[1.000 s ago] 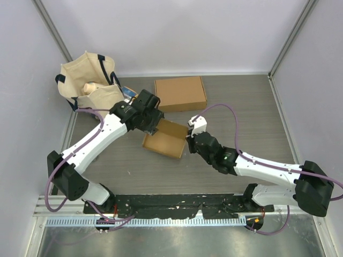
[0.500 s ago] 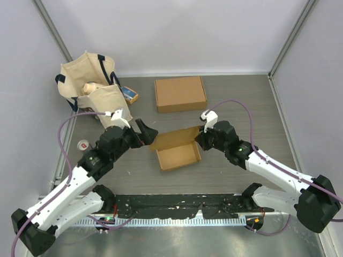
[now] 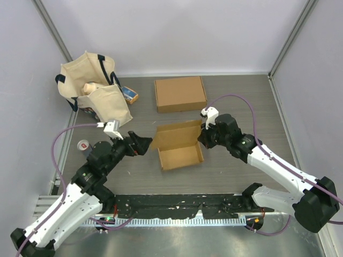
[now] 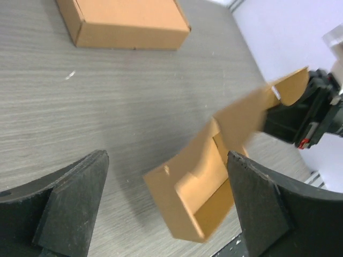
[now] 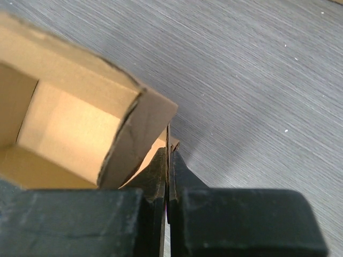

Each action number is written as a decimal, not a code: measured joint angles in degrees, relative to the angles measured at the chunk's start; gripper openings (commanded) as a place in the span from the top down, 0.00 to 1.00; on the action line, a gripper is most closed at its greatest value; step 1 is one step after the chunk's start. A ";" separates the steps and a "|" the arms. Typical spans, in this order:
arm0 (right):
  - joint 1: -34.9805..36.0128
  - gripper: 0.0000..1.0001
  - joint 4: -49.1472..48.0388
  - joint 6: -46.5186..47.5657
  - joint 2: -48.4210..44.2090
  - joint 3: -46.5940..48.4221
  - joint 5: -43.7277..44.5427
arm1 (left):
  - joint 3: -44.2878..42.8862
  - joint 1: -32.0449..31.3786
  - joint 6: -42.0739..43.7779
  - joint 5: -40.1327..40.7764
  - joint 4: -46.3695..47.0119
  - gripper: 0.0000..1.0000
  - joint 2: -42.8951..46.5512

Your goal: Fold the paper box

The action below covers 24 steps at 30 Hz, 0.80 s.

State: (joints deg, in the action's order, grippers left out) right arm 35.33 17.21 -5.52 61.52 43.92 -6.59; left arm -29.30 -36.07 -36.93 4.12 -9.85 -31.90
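Mid-frame, your right gripper (image 3: 204,137) pinches a flap of the paper box (image 3: 181,155) — your left gripper (image 3: 143,143) gapes empty; upper left, the blue packet (image 3: 129,95) — print unreadable.

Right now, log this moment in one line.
object: open brown cardboard box | left gripper: open, empty | right gripper: pinching its flap

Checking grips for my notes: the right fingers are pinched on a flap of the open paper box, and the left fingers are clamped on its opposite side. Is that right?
Not quite. The left fingers are spread wide open and grip nothing; the left wrist view shows the paper box ahead of them. The right fingers are indeed pinched on a flap.
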 measured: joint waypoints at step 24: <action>-0.59 0.98 2.40 1.11 2.54 0.00 -0.02 | 2.34 0.44 13.57 3.10 23.23 0.00 -27.52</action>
State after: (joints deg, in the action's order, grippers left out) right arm 34.74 19.62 -4.40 64.05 43.92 -6.61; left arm -26.96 -35.64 -23.35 7.22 13.39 -59.42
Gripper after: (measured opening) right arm 0.048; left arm 0.994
